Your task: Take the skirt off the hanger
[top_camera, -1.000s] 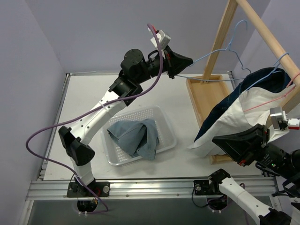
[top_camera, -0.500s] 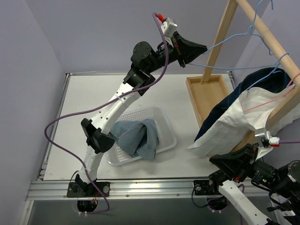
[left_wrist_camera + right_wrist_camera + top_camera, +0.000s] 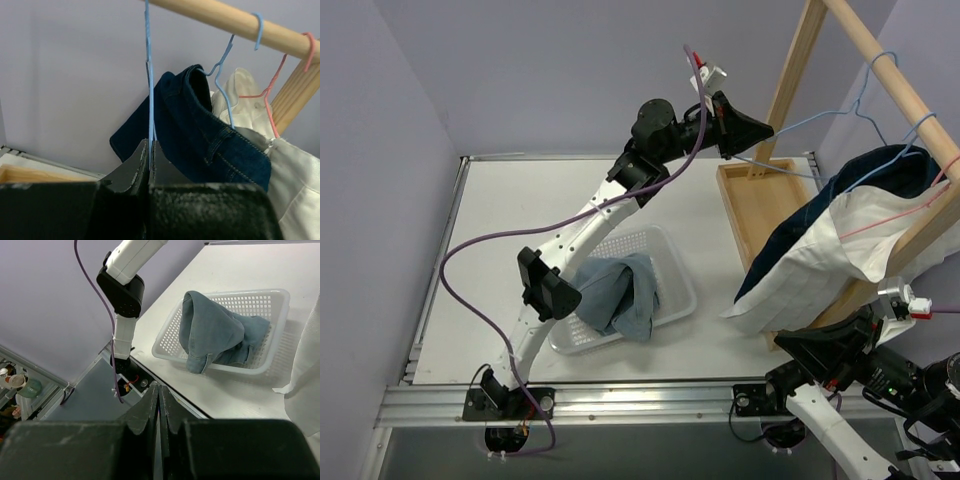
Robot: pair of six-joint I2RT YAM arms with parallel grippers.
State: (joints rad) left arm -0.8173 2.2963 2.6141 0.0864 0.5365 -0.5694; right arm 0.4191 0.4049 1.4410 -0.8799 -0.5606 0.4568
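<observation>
The skirt, a faded blue denim piece, lies crumpled in a white mesh basket that sits toward the near edge of the tabletop, roughly midway between its left and right edges. It is off the hanger and well apart from both arms.

The left arm reaches high over the far right corner. The left claw is pinched together on the thin wire of a bare light-blue hanger. The wire runs straight up from the fingertips toward the wooden rail. Whether its hook rests on the rail cannot be told.

Further along the rail a dark navy denim garment hangs on a second blue hanger, with a white garment draped beside it and touching it. Below them the rack's wooden base tray stands along the right edge of the tabletop.

The right claw is high above the near right corner, its fingers pressed together with nothing between them.
</observation>
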